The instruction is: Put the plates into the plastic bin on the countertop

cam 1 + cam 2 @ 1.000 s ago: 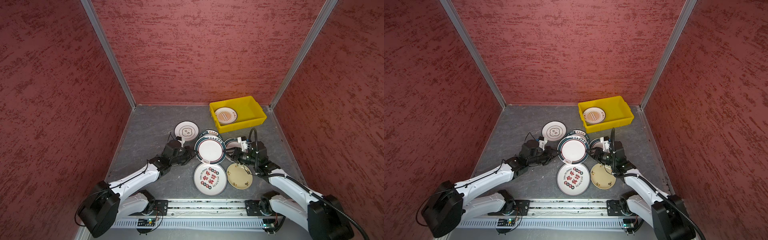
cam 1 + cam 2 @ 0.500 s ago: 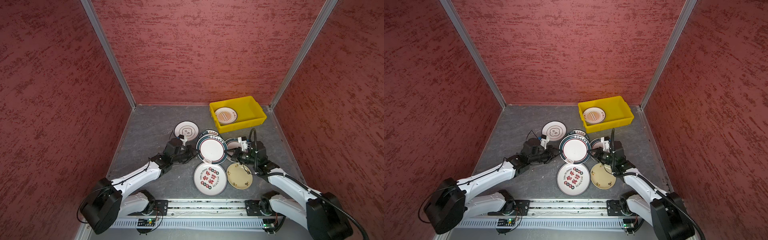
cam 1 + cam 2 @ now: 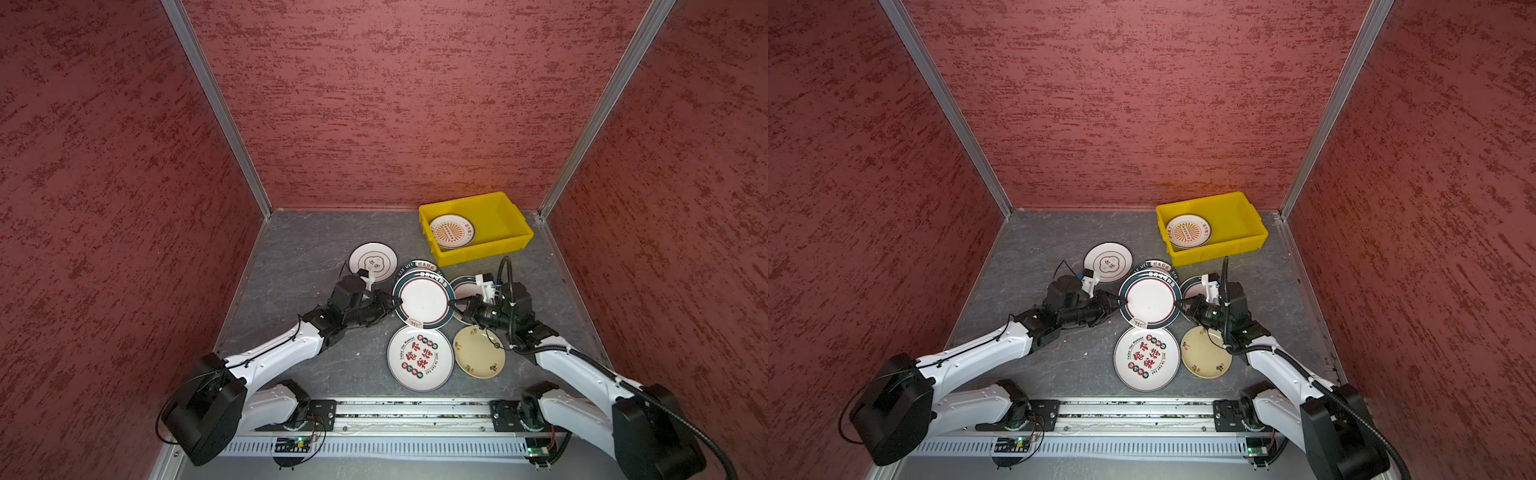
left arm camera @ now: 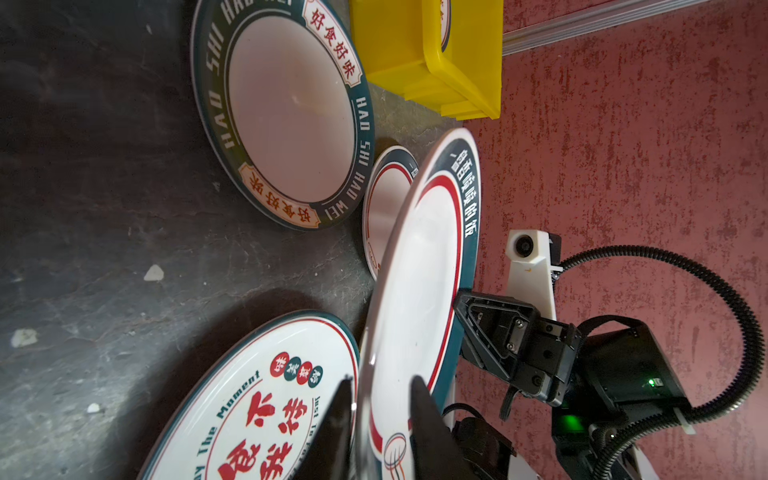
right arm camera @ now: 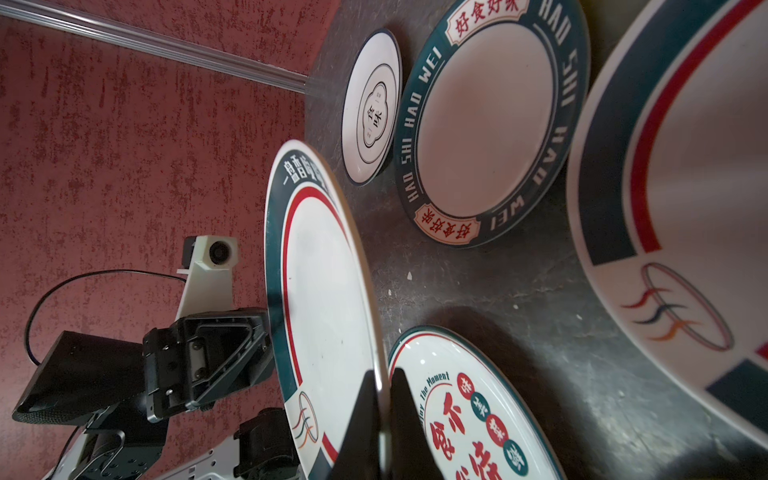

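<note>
Colours we see
We note the yellow bin (image 3: pixel 482 252), its white plate (image 3: pixel 453 231) with orange sunburst, a green-rimmed plate (image 3: pixel 422 299) ringed red, a near red-lettered plate (image 3: pixel 419 358), a cream plate (image 3: pixel 478 358), grey veined countertop (image 3: pixel 299 249).

Robot test booth.
Red textured walls (image 3: pixel 395 104) with aluminium corner strips (image 3: pixel 215 108) enclose the countertop (image 3: pixel 299 249) on three sides; at its front edge a metal rail (image 3: pixel 407 409) carries the left arm (image 3: pixel 274 357) and right arm (image 3: pixel 582 370).

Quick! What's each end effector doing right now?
Left end effector: open, straddling the rim of the green-rimmed plate.
Right end effector: shut on that plate's rim.
</note>
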